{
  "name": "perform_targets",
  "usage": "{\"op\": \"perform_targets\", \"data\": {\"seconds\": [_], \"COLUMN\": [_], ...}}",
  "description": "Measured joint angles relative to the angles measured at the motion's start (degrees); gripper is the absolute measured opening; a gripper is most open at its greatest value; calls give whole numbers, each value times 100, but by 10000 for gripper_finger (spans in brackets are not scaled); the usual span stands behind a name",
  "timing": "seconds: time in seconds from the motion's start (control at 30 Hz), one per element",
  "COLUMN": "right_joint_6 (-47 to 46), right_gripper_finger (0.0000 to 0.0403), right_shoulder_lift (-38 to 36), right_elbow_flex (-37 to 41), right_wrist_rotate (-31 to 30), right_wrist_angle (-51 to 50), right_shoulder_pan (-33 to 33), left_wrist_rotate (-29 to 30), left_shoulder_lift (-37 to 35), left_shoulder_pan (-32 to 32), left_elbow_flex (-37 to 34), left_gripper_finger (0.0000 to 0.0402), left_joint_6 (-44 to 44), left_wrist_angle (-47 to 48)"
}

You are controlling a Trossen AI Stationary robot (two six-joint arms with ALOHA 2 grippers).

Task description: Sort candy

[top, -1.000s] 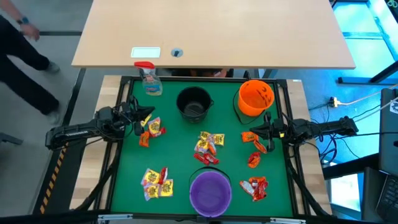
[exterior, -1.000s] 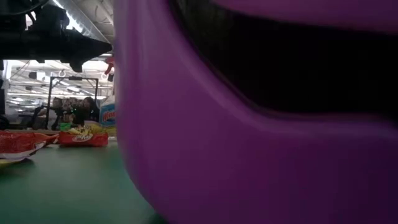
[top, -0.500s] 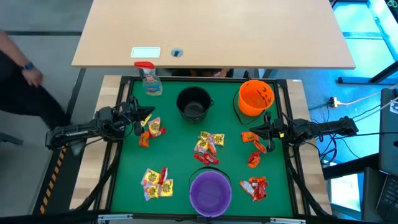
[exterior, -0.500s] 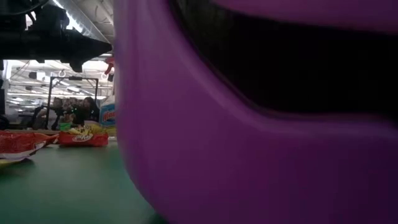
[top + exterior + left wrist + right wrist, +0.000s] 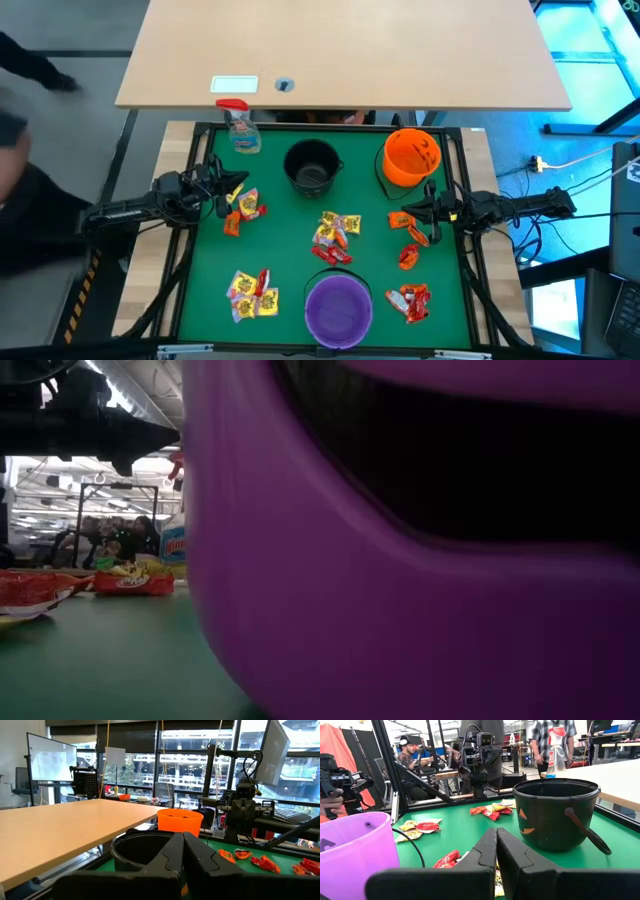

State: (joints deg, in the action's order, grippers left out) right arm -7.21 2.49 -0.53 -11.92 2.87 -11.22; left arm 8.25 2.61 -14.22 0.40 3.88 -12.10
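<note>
Both hands clenched, empty — left hand, right hand; candy print unreadable.

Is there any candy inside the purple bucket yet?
No, the high view shows the purple bucket empty inside, with the candy lying on the green table.

The right gripper, fingers pressed together, points across green felt between a purple bucket and a black bucket, with candy scattered beyond.

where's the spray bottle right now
In the high view, the spray bottle stands at the mat's far left corner, left of the black bucket.
</note>
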Motion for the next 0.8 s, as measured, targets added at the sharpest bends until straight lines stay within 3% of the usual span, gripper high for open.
{"op": "perform_targets", "data": {"seconds": [0.3, 0.43, 0.8], "right_joint_6": [-1, 1, 0], "right_gripper_finger": [12, 12, 12], "right_shoulder_lift": [1, -1, 0], "right_elbow_flex": [0, -1, 1], "right_wrist_rotate": [0, -2, -45], "right_wrist_angle": [0, 0, 3], "right_shoulder_pan": [-2, -2, -2], "left_wrist_rotate": [105, -26, -167], "left_shoulder_lift": [-2, 116, 1632], "left_shoulder_pan": [-1, 1, 5], "left_elbow_flex": [26, 302, 1228], "left_gripper_finger": [0, 0, 0], "left_joint_6": [-2, -3, -288], "left_wrist_angle": [-569, -206, 417]}}
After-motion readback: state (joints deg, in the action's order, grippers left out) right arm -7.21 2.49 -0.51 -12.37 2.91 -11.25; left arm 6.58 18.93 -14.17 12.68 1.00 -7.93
